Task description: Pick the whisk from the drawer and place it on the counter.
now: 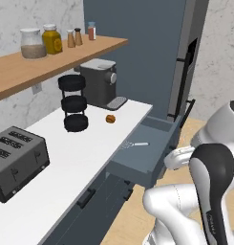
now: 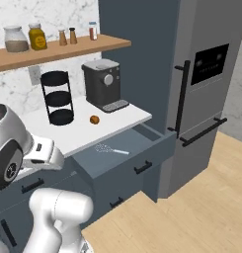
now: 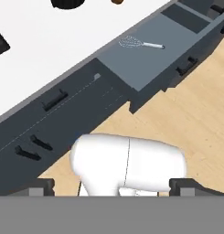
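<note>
Pincer: standing wide, gripping nothing; in the hand view its two dark tips [image 3: 112, 186] are showing at the bottom corners, one at 7 o'clock and one at 5 o'clock, well apart from the drawer.
Pincer aim: looking down across the cabinet fronts and wood floor, with the whisk [image 3: 140, 44] lying up at about 1 o'clock of that view, far from the tips.
Whisk: lying flat on the drawer [image 2: 123, 159] floor, not yet lifted; in the right base view the whisk [image 2: 110, 149] is pointing its wire head toward 10 o'clock and its pale handle toward 4 o'clock.
Whisk, left view: the whisk [image 1: 135, 144] is sitting near the drawer's middle, handle end toward 3 o'clock.
Drawer: standing pulled out from under the counter [image 1: 85, 148], its front panel and black bar handle facing the floor side; the drawer [image 1: 147, 158] interior is otherwise bare.
Step in hand: reaching, judged from the wide jaws and the gap to the whisk.
Doing it well: likely coming over the drawer from above, clearing the front panel, turning the tips to straddle the thin handle crosswise, then lowering until nearly touching the drawer floor before closing.
Risk: the handle looks thin and low, so a shallow descent could be closing on air; the wire head would probably be slipping or bending.
Counter: white slab offering open room between the orange fruit [image 1: 110, 118] and the toaster [image 1: 15, 160] for setting down.
</note>
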You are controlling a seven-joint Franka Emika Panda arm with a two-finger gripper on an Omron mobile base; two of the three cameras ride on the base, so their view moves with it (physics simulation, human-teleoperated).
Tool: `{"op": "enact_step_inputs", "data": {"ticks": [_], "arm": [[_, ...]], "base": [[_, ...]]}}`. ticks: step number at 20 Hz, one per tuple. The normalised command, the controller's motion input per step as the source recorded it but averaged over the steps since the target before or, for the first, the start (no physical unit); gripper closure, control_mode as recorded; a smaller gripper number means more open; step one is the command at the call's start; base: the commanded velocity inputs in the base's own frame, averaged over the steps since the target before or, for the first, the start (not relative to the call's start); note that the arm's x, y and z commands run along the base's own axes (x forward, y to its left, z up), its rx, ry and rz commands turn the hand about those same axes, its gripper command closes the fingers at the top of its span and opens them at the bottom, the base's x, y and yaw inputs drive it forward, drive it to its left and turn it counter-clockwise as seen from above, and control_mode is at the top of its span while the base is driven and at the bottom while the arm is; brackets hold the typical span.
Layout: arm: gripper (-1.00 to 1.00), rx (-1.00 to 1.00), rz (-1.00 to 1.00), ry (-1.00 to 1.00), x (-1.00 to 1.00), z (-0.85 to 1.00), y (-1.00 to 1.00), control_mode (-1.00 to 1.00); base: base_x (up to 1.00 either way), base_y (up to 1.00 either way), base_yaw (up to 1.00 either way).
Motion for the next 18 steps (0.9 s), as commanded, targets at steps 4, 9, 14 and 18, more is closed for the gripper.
{"op": "enact_step_inputs", "data": {"ticks": [4,9,14,18], "arm": [[-1.0,0.04,-0.21,0.1,0.11,-0.11,-1.0,-1.0],[-1.0,0.03,-0.24,0.18,0.35,-0.32,-1.0,-1.0],[-1.0,0.0,-0.28,0.06,0.98,-0.2,-0.6,-1.0],[-1.0,0.0,-0.18,0.0,1.0,-0.25,-0.01,-1.0]], "base": [[0.0,0.0,0.0],[0.0,0.0,0.0],[0.0,0.0,0.0],[0.0,0.0,0.0]]}}
